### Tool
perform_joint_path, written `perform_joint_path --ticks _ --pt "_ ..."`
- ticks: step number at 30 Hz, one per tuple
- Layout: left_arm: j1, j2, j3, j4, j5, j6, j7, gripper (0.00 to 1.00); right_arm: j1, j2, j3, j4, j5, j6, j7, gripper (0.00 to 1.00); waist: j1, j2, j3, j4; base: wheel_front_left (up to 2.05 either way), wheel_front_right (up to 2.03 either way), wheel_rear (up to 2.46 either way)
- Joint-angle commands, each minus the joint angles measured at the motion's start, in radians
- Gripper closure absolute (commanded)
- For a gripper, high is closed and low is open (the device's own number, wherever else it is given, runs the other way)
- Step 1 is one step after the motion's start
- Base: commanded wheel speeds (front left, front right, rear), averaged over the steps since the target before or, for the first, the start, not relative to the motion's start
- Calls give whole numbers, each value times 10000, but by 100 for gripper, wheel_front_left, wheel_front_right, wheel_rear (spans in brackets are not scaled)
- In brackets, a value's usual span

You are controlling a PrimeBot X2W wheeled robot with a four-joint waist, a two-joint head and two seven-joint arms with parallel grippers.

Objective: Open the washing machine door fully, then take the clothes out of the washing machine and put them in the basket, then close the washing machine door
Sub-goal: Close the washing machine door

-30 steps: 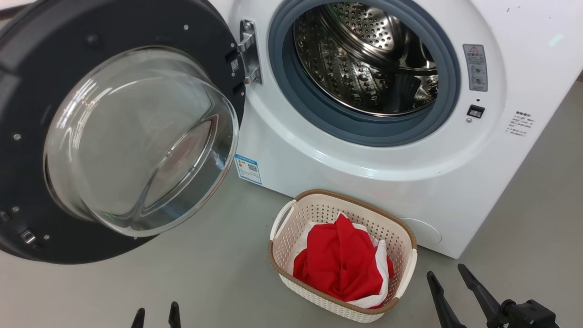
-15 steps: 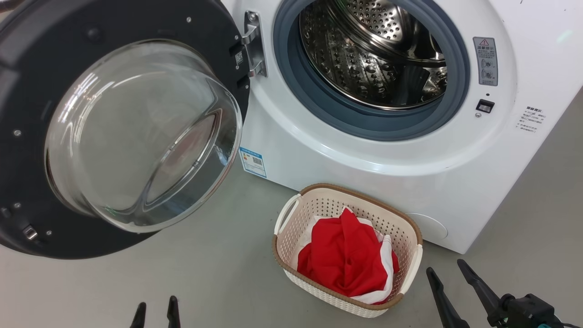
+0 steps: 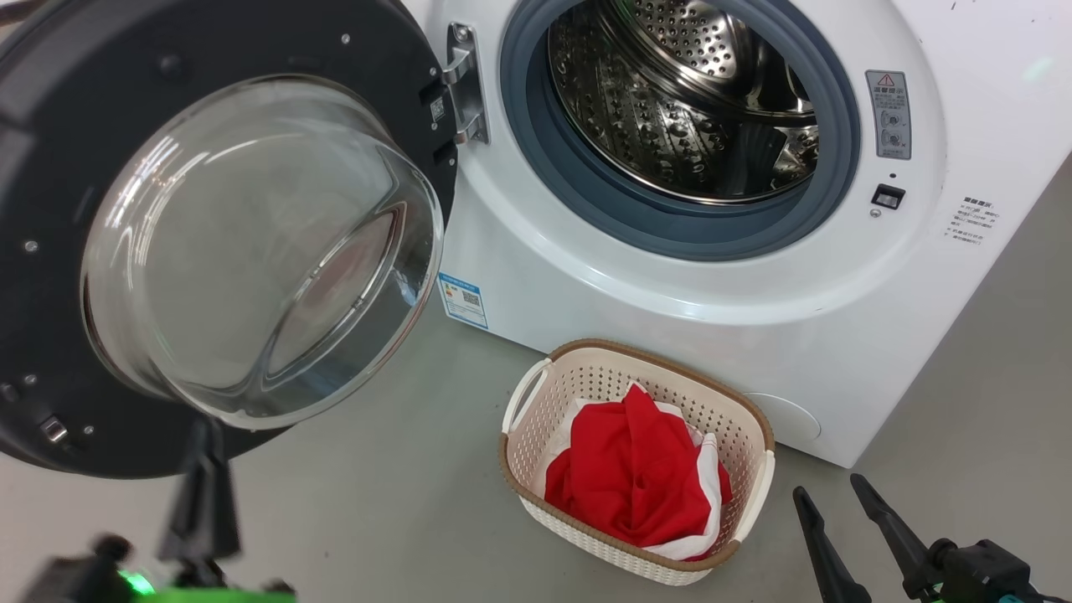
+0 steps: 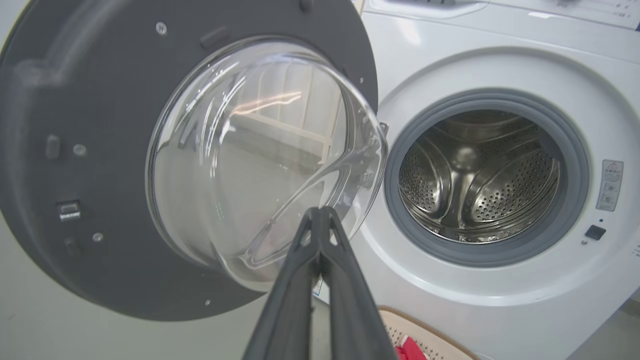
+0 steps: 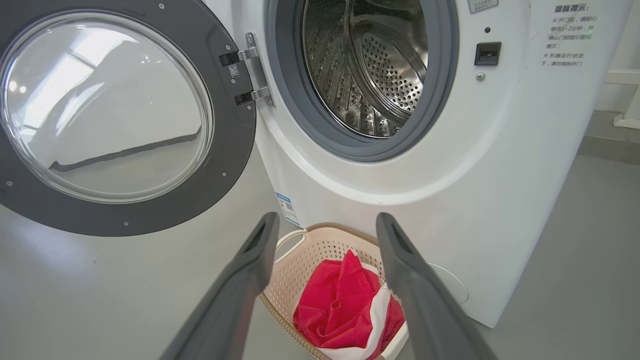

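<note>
1. The washing machine door is hanging wide open at the left of the washing machine. Its clear glass bowl is bulging out of the black rim.
2. The steel drum is showing its perforated wall inside the grey gasket.
3. The basket is sitting on the grey floor, just in front of the machine and below the drum opening.
4. The clothes are lying bunched inside the basket, with red fabric on top and white trim showing at the edges.
5. The left gripper is hovering low in front of the open door and is blurred in the head view. In the left wrist view its jaws are pressing together with nothing between them, and the tips are lining up with the lower edge of the glass bowl. Whether they are touching the glass is unclear.
6. The right gripper is hovering at the lower right, near the basket's right end. Its jaws are standing spread apart and holding nothing. In the right wrist view the basket and clothes are showing between the two fingers.
</note>
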Motion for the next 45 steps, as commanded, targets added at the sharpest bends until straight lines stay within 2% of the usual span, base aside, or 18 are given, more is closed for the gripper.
perform_joint_path --ticks 1,5,7,11,12,17,24,27,35,39,45 --pt "-749 102 718 -662 246 -212 -49 100 -139 -99 108 -257 -16 2 -65 0 1 0 4 -2 0 0 0" --pt "-1782 162 1652 -1406 608 -674 -49 100 -99 -47 -23 -288 -38 2 -65 0 1 0 4 -16 0 0 0" --pt "-2067 246 1852 -1516 638 -759 -49 100 -83 -27 -67 -296 -45 2 -65 0 1 0 -2 -23 0 0 0" --pt "-3512 875 2573 -1551 373 -998 -49 100 75 74 -253 -395 -89 2 -65 0 1 0 -18 -60 0 0 0" --pt "-3512 875 2573 -1551 373 -998 -49 100 75 74 -253 -395 -89 2 -65 0 1 0 -18 -60 0 0 0" --pt "-5025 1909 2982 -963 -175 -1063 -49 100 201 137 -410 -465 -134 2 -65 0 1 0 10 -78 0 0 0" --pt "-6824 3508 3391 1002 -1422 -1078 -28 100 198 143 -467 -549 -186 2 -65 0 1 0 181 -186 0 0 0" --pt "-7450 4052 3505 2204 -2247 -1079 313 100 169 111 -487 -563 -196 2 -65 0 1 0 255 -224 0 0 0" --pt "-8724 5083 4030 5918 -4214 -1080 2584 100 203 75 -570 -602 -235 2 -65 0 1 0 268 -290 0 0 0" --pt "-9081 5500 4177 7355 -4715 -1028 3733 100 199 53 -613 -646 -286 2 -65 0 1 0 264 -345 0 0 0" --pt "-9186 5954 3958 8784 -4962 -1039 5274 100 208 -52 -620 -716 -486 2 -65 0 1 0 282 -418 0 0 0"
